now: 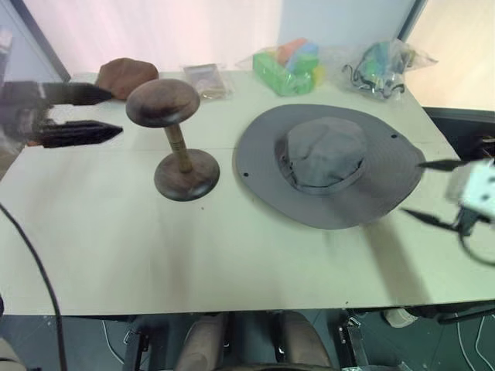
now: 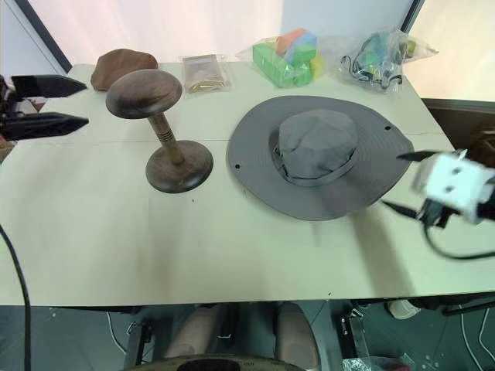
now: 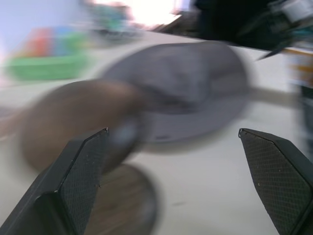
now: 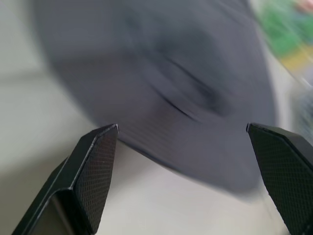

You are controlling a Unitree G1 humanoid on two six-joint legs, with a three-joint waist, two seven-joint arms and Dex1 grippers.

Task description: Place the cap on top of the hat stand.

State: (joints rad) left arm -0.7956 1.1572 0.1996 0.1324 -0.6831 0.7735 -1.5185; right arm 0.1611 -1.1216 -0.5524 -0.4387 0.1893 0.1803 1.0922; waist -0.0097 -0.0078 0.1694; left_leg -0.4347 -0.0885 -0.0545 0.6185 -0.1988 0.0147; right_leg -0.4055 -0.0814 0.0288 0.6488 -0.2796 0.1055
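1. Cap (image 1: pixel 329 166) lay flat on the table (image 1: pixel 116 247), brim spread wide and crown up, to the right of the hat stand (image 1: pixel 174 143) and only a narrow gap from it; nothing held it.
2. Hat stand stood upright on its disc base, domed top bare, between the cap and the left gripper (image 1: pixel 108 113).
3. Right gripper (image 1: pixel 421 189) hung just off the cap's right brim edge, its two black fingers spread wide with nothing between them; in the right wrist view the brim lay straight ahead of the open jaws, so the cap sat directly along the line that hand pointed.
4. Left gripper was also spread and empty, out past the stand's far side from the cap, pointing across toward the dome; to reach the cap it would have had to pass the stand.
5. By my judgement the right arm was plainly the nearer one for the pickup, and the brim edge facing it was the natural place to pinch.
6. Being round, the cap offered no long axis to line up with; what mattered was that the carry would run leftward across the table, from the cap's spot to the dome.
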